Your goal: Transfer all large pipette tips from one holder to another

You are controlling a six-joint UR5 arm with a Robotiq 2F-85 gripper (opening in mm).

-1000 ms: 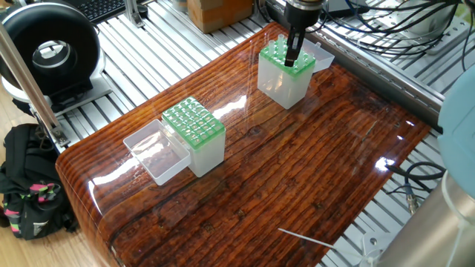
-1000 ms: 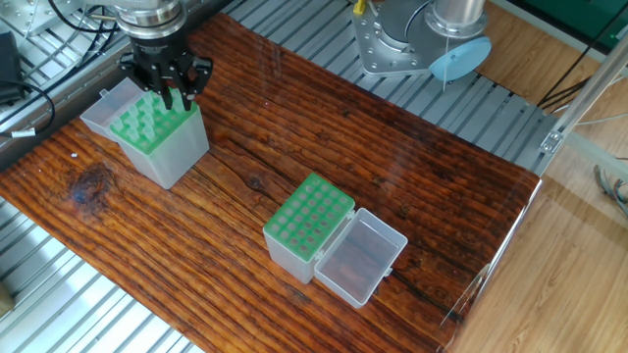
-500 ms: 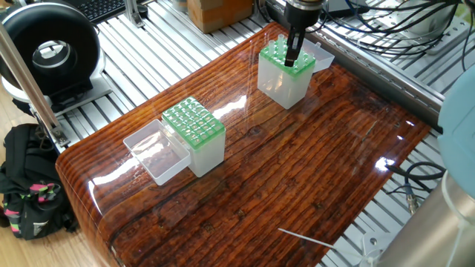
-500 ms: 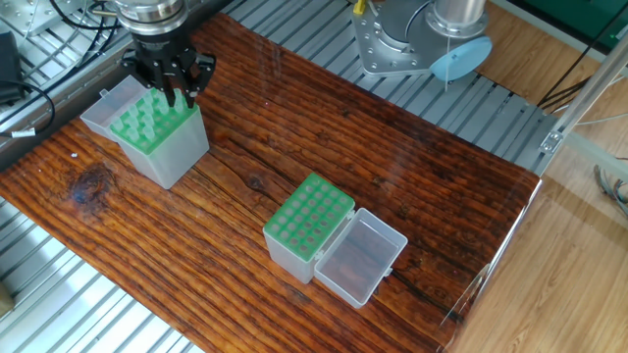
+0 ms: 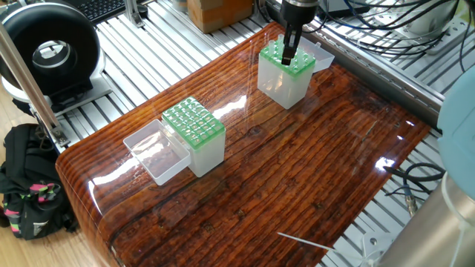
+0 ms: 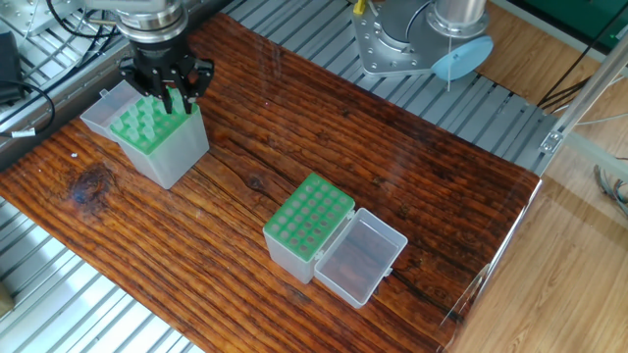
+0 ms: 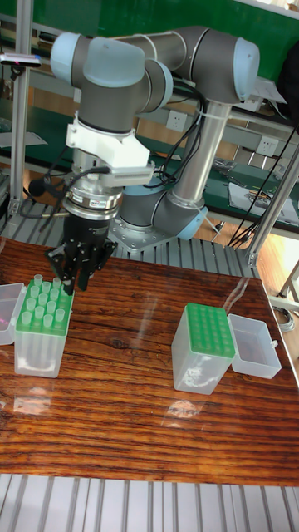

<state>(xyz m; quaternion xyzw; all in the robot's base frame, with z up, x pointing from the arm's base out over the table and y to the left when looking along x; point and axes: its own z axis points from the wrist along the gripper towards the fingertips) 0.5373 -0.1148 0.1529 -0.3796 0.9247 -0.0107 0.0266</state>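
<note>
Several large pipette tips (image 7: pixel 41 306) stand upright in the green grid of a clear holder (image 5: pixel 285 80) (image 6: pixel 160 142) (image 7: pixel 40 342) at the table's far end. My gripper (image 5: pixel 289 55) (image 6: pixel 176 101) (image 7: pixel 66 286) points straight down over that holder's rear right corner. Its fingertips are level with the tops of the tips. The fingers are drawn close together; the views do not show whether a tip sits between them. The second holder (image 5: pixel 196 136) (image 6: pixel 305 227) (image 7: pixel 202 347) has a green grid with no tips showing in its holes.
Each holder has its clear hinged lid (image 5: pixel 151 152) (image 6: pixel 361 256) (image 7: pixel 253 345) folded open beside it. The wooden table (image 6: pixel 294 127) is edged by ribbed aluminium rails. My arm's base (image 6: pixel 412 39) stands behind the table.
The gripper has shifted slightly across the top of the tip-filled holder. Both holders stay where they were.
</note>
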